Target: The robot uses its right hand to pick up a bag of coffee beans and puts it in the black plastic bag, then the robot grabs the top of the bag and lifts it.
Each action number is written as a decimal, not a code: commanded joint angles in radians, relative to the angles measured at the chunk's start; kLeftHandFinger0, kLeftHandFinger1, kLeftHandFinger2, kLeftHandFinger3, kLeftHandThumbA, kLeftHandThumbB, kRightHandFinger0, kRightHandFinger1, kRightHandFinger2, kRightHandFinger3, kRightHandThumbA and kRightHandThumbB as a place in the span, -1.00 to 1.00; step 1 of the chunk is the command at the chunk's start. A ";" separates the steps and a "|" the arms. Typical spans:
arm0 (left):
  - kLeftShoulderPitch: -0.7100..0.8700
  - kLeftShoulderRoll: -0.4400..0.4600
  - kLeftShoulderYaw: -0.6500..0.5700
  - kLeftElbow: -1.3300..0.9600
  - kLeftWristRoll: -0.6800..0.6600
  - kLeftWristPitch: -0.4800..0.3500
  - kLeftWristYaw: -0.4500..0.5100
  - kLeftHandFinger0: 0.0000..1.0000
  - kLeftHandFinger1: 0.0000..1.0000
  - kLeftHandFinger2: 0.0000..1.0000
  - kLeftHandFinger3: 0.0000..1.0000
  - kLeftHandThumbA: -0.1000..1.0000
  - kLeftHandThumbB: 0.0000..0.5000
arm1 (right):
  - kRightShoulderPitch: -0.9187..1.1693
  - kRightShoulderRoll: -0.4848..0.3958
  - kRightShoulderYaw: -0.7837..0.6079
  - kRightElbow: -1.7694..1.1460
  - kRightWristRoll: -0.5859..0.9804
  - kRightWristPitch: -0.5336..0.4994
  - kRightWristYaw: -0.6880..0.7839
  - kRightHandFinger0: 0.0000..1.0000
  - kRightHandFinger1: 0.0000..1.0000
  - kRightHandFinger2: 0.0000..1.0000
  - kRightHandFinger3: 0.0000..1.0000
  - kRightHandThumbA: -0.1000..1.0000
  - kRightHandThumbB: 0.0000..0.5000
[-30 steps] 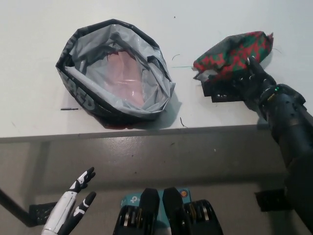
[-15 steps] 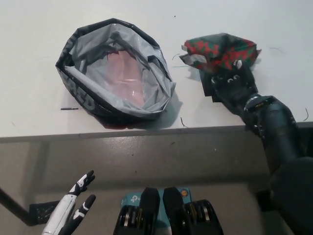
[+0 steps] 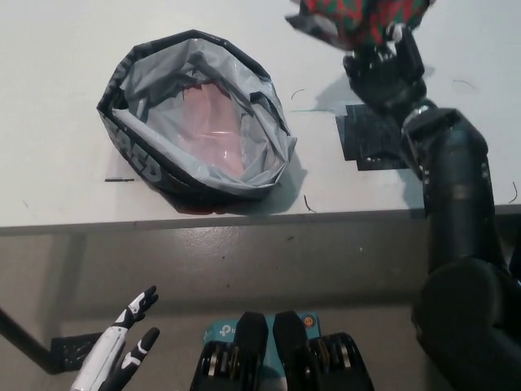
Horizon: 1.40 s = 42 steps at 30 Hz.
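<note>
Counter (image 3: pixel 49 49) carries one black plastic bag (image 3: pixel 195 122), standing open with its grey lining exposed and something pinkish inside. One bag of coffee beans (image 3: pixel 358 16), red-and-green patterned, is clamped in the black right hand (image 3: pixel 383 69) at the picture's top edge, raised off the counter, right of the plastic bag. One white left hand (image 3: pixel 126 346) rests below the counter edge, fingers apart.

White table (image 3: pixel 57 187) bears a black patch (image 3: pixel 368 140).

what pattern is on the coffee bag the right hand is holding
A red and green blocky pattern on the coffee bag, held by the right hand; the head view shows it, cropped at the top edge.
</note>
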 commanded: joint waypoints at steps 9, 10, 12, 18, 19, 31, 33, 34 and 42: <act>0.014 0.018 0.006 -0.018 0.012 -0.037 0.001 1.00 1.00 0.96 1.00 1.00 -0.45 | -0.117 0.008 0.225 -0.154 0.161 0.016 -0.055 -1.00 -0.86 0.18 1.00 -1.00 -0.76; 0.015 0.018 0.005 -0.018 0.014 -0.034 -0.001 1.00 1.00 0.96 1.00 1.00 -0.39 | -0.119 0.009 0.246 -0.161 0.151 0.016 -0.053 -1.00 -0.88 0.17 1.00 -1.00 -0.72; 0.014 0.019 0.003 -0.016 0.018 -0.031 -0.003 1.00 1.00 0.93 1.00 1.00 -0.32 | -0.126 0.013 0.293 -0.168 0.140 0.016 -0.064 -1.00 -0.98 0.06 1.00 -1.00 -0.65; 0.013 0.022 -0.006 -0.009 0.026 -0.035 -0.007 1.00 1.00 0.91 1.00 1.00 -0.23 | -0.143 0.034 0.375 -0.155 0.134 0.016 -0.080 -1.00 -1.00 -0.06 1.00 -1.00 -0.70; 0.010 0.023 -0.007 -0.009 0.030 -0.035 -0.007 1.00 1.00 0.89 1.00 1.00 -0.22 | -0.149 0.036 0.391 -0.147 0.134 0.016 -0.092 -1.00 -1.00 -0.07 1.00 -1.00 -0.76; -0.006 0.033 -0.015 -0.013 0.024 -0.026 -0.024 1.00 0.95 0.87 1.00 1.00 -0.24 | -0.199 0.087 0.473 -0.019 0.069 -0.039 -0.078 -1.00 -0.98 -0.05 0.62 -1.00 -0.64; -0.010 0.034 -0.016 -0.011 0.027 -0.028 -0.022 1.00 0.94 0.86 1.00 1.00 -0.23 | -0.201 0.086 0.492 -0.008 0.050 -0.043 -0.083 -1.00 -0.97 -0.03 0.96 -1.00 -0.63; -0.012 0.035 -0.017 -0.012 0.029 -0.027 -0.022 1.00 0.94 0.86 1.00 1.00 -0.23 | -0.200 0.087 0.506 -0.003 0.035 -0.052 -0.084 -1.00 -0.99 -0.03 1.00 -1.00 -0.67; -0.029 0.043 -0.025 -0.012 0.042 -0.031 -0.026 1.00 0.91 0.83 1.00 1.00 -0.30 | -0.197 0.063 0.613 0.105 -0.069 -0.118 -0.039 -1.00 -0.85 0.14 1.00 -1.00 -0.79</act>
